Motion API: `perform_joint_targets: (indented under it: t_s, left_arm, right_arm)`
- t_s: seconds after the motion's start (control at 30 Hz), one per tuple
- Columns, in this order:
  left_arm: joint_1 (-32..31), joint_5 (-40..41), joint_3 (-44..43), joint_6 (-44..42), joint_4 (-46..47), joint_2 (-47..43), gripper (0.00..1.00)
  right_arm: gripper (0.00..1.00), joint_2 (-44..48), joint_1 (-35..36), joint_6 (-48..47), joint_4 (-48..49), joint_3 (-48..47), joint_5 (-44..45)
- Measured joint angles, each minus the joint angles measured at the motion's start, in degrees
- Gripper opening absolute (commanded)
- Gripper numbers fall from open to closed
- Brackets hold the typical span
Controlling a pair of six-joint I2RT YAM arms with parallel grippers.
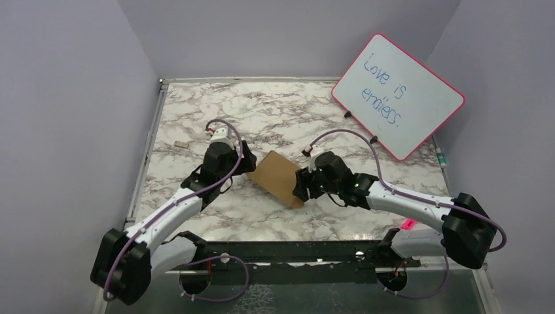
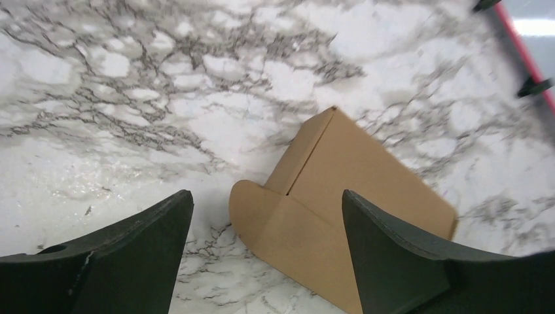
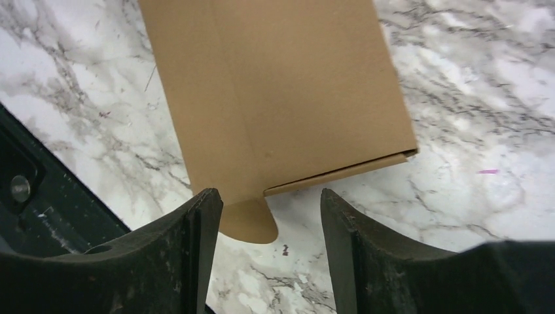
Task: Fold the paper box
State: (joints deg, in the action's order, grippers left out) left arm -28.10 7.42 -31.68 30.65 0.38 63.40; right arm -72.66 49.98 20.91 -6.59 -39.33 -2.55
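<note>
Left claw (image 2: 265, 203), right claw (image 3: 268, 196) both gaping, bracketing opposite ends of paper box (image 1: 280, 178), likely lining up to tuck rounded tab (image 3: 249, 226).

Through the left claw's (image 2: 266, 196) camera, the near corner of the plain brown cardboard box (image 2: 353, 170) was hidden behind the claw's right-hand finger (image 2: 393, 255) and cut off by the bottom edge. Far ahead to the claw's right, only a corner of the red-rimmed white message board (image 2: 535, 26) was caught. Through the right claw's (image 3: 268, 196) camera, the box's end ahead of the claw was cut off by the top edge. From overhead, both claws' fingers showed past their own bodies, and a tiny tan scrap (image 1: 178, 143) left of the left claw was too small to be identified.
</note>
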Motion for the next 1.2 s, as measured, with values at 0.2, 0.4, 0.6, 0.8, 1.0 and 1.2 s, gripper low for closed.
perform_joint_targets:
  t_s: [0.2,0.4,0.6,0.8,1.0,1.2]
  left_arm:
    - [0.28,0.68,3.32,4.52,-1.53,-14.91,0.85]
    - [0.28,-4.39,10.14,8.90,-3.58,-18.88,0.86]
    - [0.28,-10.05,13.44,11.82,-3.45,-19.19,0.86]
    - [0.26,-13.81,13.66,12.83,-1.55,-17.14,0.86]
    - [0.28,-15.93,15.04,13.68,1.49,-16.04,0.86]
    - [0.28,-16.87,15.08,13.73,2.95,-15.56,0.86]
  right_arm:
    - [0.63,0.85,-3.82,-1.97,-0.57,-1.29,1.14]
    - [0.58,-4.66,-11.96,-3.39,1.75,-4.57,-4.17]
    - [0.52,-12.11,-15.58,-3.15,5.77,-7.06,-12.37]
    - [0.46,-17.51,-18.08,-1.99,9.92,-7.21,-18.27]
    - [0.34,-21.38,-21.09,0.22,15.08,-6.51,-24.46]
    - [0.25,-23.50,-23.47,4.33,22.49,-3.82,-31.47]
